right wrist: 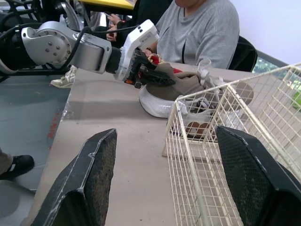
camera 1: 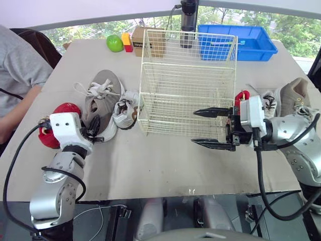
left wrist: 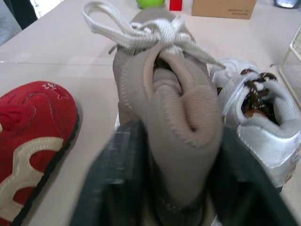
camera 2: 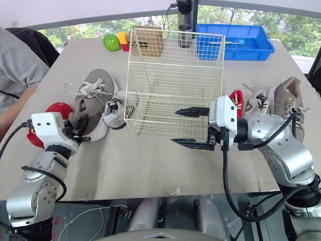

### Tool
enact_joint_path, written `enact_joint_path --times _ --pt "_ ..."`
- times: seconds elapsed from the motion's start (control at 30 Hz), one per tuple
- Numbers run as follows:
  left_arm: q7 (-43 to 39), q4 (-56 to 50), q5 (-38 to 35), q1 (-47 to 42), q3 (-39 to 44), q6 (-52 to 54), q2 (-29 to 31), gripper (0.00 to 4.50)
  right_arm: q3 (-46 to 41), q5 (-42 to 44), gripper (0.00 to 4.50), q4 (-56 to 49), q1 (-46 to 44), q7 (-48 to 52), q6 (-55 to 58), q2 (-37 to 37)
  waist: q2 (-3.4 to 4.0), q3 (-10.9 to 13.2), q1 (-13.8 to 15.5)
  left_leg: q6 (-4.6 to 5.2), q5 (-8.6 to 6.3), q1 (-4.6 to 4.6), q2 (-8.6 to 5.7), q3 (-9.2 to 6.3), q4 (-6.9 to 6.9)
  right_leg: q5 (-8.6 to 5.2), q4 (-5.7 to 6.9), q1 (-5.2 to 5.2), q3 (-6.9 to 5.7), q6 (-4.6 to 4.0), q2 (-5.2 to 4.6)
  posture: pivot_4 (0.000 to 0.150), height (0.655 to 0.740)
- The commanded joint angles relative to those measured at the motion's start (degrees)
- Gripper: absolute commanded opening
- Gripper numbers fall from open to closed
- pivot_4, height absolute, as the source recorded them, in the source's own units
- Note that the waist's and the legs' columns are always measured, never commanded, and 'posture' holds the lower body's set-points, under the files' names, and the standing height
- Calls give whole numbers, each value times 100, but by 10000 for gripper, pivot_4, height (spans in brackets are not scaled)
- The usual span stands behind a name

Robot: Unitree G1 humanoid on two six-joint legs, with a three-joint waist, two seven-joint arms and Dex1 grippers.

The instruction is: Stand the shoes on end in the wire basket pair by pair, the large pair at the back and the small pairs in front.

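Observation:
An empty cream wire basket (camera 1: 188, 85) stands mid-table. To its left lie a large taupe shoe (camera 1: 103, 95), a small silver shoe (camera 1: 125, 109) and a small red shoe (camera 1: 64, 110). My left gripper (camera 1: 94, 131) is shut on the taupe shoe's heel (left wrist: 183, 117), one finger on each side. To the basket's right lie a small red shoe (camera 1: 242, 95), a small silver shoe (camera 1: 270, 103) and the other large taupe shoe (camera 1: 296, 98). My right gripper (camera 1: 194, 128) hangs open and empty at the basket's front right corner.
Behind the basket are a blue bin (camera 1: 235, 40), a cardboard box (camera 1: 150, 40), a green apple (camera 1: 114, 43), a red and yellow block (camera 1: 127, 42) and a black cylinder (camera 1: 188, 22). A person in grey (camera 1: 20, 75) sits at the table's left edge.

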Motion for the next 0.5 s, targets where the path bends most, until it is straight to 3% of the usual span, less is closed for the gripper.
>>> enact_joint_path --times 0.03,0.17,0.27,0.3,0.37,0.5 --pt "-37 -320 -132 -40 186 -478 -424 7186 -86 -165 31655 -206 55 -361 -89 16 0 0 20 0 0 1 0 0 0 0 0 1 1 0 -1 1500 7400" --pt "94 -865 -558 -585 723 -1203 -905 7053 -48 159 31655 -33 -146 -679 250 339 -22 10 48 0 0 -7 0 1 3 1 -4 0 0 0 -4 1500 7400" --pt "97 -1199 -1120 -1286 890 -1230 -807 7053 -248 370 31655 51 -740 -972 348 609 -42 22 44 -1 1 -17 1 -12 6 2 -2 -3 -10 0 -1 1500 7400" --pt "-133 -1274 -1212 -1433 791 -1170 -631 7053 -361 585 31655 74 -986 -1076 529 634 -41 22 37 -1 1 -17 1 -13 6 3 0 -4 -9 -1 0 1500 7400" --pt "-1398 -1337 -958 -1597 160 -1263 174 7053 -510 973 31655 285 -1903 -1055 1096 354 -37 21 18 -2 1 -18 -1 -10 6 3 1 -6 -8 0 2 1500 7400" --pt "-2947 -585 -365 -1929 -510 -2135 1022 7053 -191 676 31655 1060 -3659 -726 1967 -608 8 27 50 0 0 -12 -34 7 -12 1 -15 -3 -8 -1 -20 1500 7400"
